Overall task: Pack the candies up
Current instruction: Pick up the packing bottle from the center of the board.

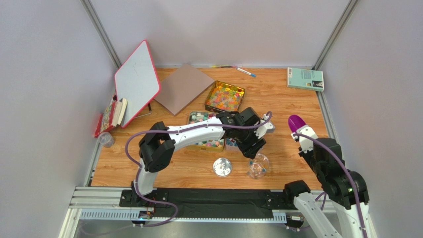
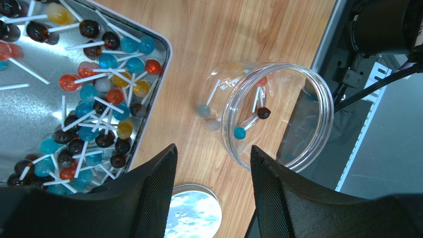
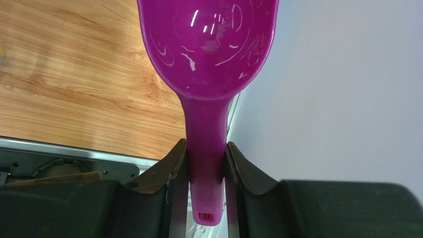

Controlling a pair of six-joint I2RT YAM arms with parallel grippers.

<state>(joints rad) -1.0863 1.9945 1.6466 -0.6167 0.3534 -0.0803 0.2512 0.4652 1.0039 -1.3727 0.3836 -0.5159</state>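
Note:
My left gripper (image 2: 213, 166) is open and empty, hovering over the wood just beside a clear jar (image 2: 278, 111) that holds a few lollipops (image 2: 240, 132). In the top view this gripper (image 1: 254, 150) sits just above the jar (image 1: 258, 167). A metal tray (image 2: 161, 84) to its left is full of blue, red, dark and yellow lollipops (image 2: 99, 111). My right gripper (image 3: 206, 163) is shut on the handle of an empty purple scoop (image 3: 208, 44), held at the right side of the table (image 1: 296, 122). A gold tin of candies (image 1: 225, 97) and a tray of pastel candies (image 1: 199, 118) lie behind the left arm.
The jar's round metal lid (image 1: 222, 167) lies left of the jar, also seen in the left wrist view (image 2: 193, 213). A brown board (image 1: 182, 87), a whiteboard (image 1: 137, 82), a teal book (image 1: 305, 78), pens (image 1: 246, 72) and a small cup (image 1: 105, 139) line the edges.

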